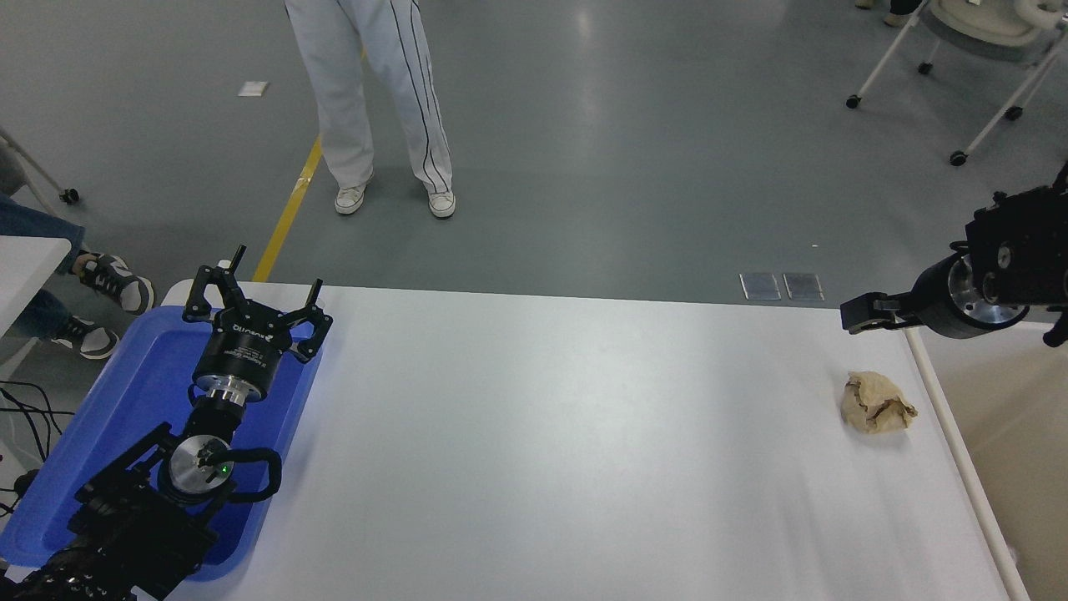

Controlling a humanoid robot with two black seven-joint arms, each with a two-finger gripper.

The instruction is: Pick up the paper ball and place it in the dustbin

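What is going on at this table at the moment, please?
The robot is clearing a paper ball, which lies untouched on the white table near its right edge. The right gripper hovers above and beyond it, holding nothing. The dustbin sits just right of the table. The left gripper is parked, jaws open, over a blue tray.

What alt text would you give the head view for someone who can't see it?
A crumpled tan paper ball lies on a white table near its right edge, beside a cream dustbin. The right gripper hovers just beyond it, holding nothing. The left gripper is parked open over a blue tray; a person stands beyond.
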